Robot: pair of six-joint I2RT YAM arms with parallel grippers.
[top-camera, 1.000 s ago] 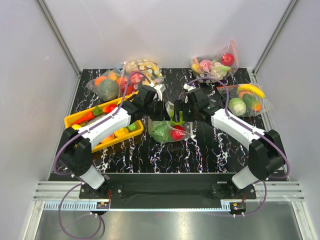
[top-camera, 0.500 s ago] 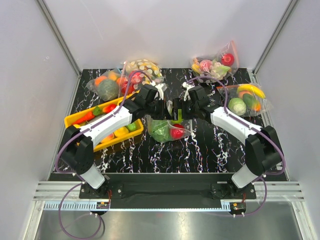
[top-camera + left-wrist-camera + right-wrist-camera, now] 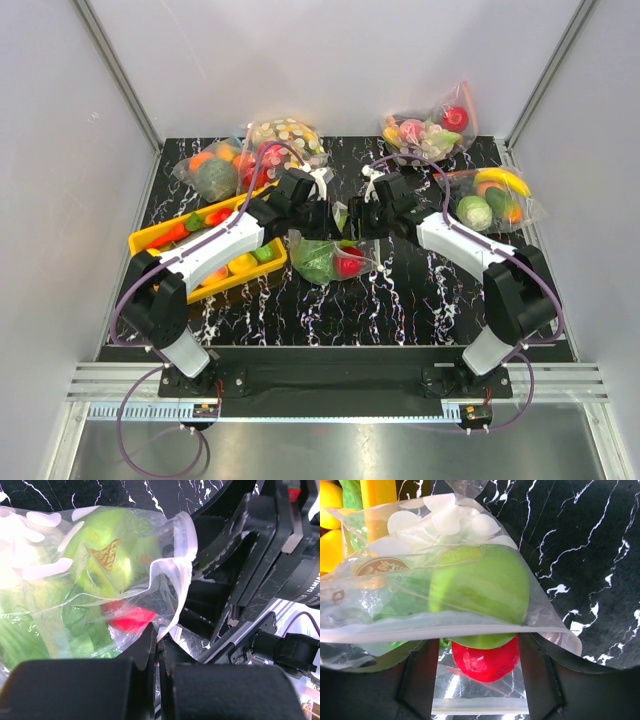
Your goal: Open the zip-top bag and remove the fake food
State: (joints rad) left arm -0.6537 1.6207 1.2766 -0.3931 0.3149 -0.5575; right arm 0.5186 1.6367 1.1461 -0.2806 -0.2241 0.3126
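Zip-top bag [image 3: 330, 258]: lies at the centre of the black marbled table [image 3: 420, 300], just near of the two wrists, with its open rim lifted toward them. The dotted film shows a lettuce [image 3: 316, 262] on the left and a red fruit [image 3: 351, 265] on the right. The wrist views add a green apple [image 3: 480, 590] sitting above the red fruit.

Left side: yellow tray [image 3: 150, 240] of mixed produce, lying diagonally.

Left arm [image 3: 215, 245]: base at the near left corner. The white forearm reaches far-right across the tray's right end, and the wrist is pitched down at table centre. Left gripper [image 3: 322, 215]: jaws fully closed, pinching a fold of the bag's rim [image 3: 170, 580]. The film runs straight into the seam between the fingers [image 3: 145, 650].

Right arm [image 3: 460, 245]: mirrored, base near right, forearm reaching far-left, wrist facing the left one. Right gripper [image 3: 358, 218]: jaws apart, fingers [image 3: 417, 675] tucked under the bag's upper zip edge. The film passes over them and does not look clamped.
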